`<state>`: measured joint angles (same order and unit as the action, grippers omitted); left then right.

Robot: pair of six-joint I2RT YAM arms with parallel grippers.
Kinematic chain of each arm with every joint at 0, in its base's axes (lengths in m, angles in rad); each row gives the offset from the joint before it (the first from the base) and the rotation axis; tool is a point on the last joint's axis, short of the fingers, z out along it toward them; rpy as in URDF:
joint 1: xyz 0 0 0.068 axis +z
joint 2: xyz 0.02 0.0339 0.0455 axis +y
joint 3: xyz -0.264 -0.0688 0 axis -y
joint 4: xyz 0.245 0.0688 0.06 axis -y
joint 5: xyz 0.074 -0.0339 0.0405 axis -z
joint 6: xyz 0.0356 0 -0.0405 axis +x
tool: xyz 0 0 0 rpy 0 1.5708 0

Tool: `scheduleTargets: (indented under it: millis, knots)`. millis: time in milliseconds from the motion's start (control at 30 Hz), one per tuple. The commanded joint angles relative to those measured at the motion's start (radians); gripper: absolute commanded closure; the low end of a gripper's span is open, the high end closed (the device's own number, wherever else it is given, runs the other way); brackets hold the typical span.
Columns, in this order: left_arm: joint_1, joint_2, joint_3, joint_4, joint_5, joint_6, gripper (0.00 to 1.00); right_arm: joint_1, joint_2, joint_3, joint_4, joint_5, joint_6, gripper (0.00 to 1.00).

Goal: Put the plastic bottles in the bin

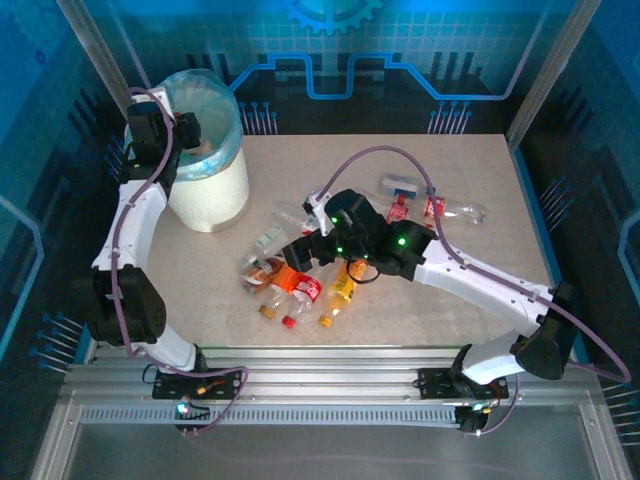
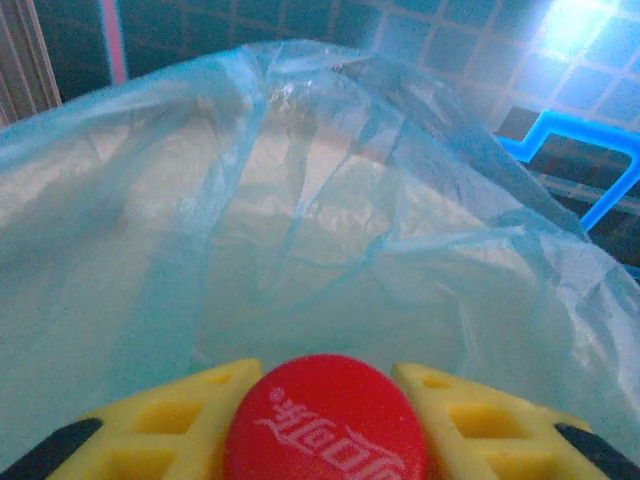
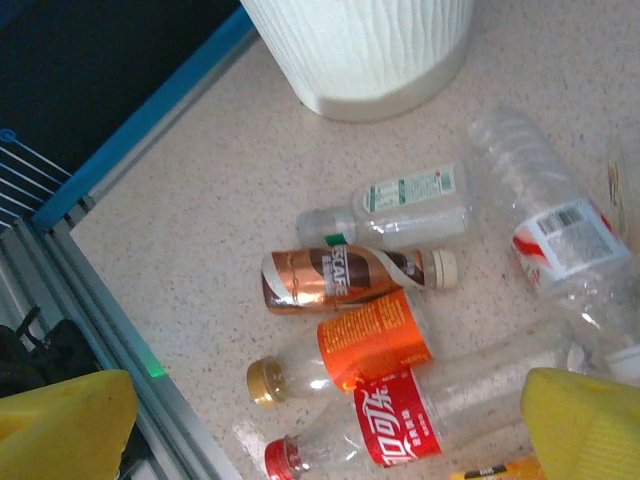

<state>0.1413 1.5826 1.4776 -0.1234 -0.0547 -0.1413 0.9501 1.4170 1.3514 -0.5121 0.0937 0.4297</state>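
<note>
The left end effector (image 1: pixel 185 128) is right over the bin (image 1: pixel 215 195), pinching a red-capped bottle (image 2: pixel 325 430). This looks like the drop step. Next it should let go, so the bottle falls into the blue bag (image 2: pixel 330 230) inside the bin.

The right end effector (image 1: pixel 312 245) hangs with its fingers spread wide over a pile of bottles (image 3: pixel 375 340) on the surface (image 1: pixel 470 160) beside the bin. They lie touching, so grabbing just one may be tricky. A few other bottles (image 1: pixel 445 210) lie farther from the bin.

Speckled beige tabletop (image 1: pixel 480 180); back wall panel (image 1: pixel 330 50) carried blue-lit circuit-and-gear graphics; aluminium rails (image 1: pixel 330 385) ran along the near edge.
</note>
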Motion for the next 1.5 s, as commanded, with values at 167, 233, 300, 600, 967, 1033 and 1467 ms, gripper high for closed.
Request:
scheduleTargets:
  millis: [167,233,300,600,967,1033,1467]
  knots:
    - [0.020,-0.062,0.083,-0.022,0.025,0.000,0.43,0.011,0.016,0.036,-0.055,0.015,-0.017,0.01]
    - [0.020,-0.071,0.121,-0.050,0.025,-0.007,0.37,0.011,0.024,0.064,-0.080,0.016,-0.040,0.02]
    - [0.020,-0.088,0.157,-0.083,0.030,-0.017,0.35,0.010,0.028,0.091,-0.106,0.027,-0.062,0.02]
    - [-0.112,-0.324,0.026,-0.077,0.113,-0.076,0.37,-0.022,-0.032,0.100,-0.192,0.163,-0.162,0.03]
    - [-0.680,-0.346,-0.199,0.017,0.155,0.195,0.35,-0.243,-0.124,-0.185,-0.224,0.081,0.049,0.13]
    - [-0.746,-0.313,-0.200,-0.021,0.202,0.266,0.32,-0.230,-0.130,-0.229,-0.223,0.084,0.142,0.11]
    - [-0.908,-0.322,-0.388,0.040,0.301,0.519,0.10,-0.234,-0.202,-0.316,-0.309,0.142,0.041,0.10]
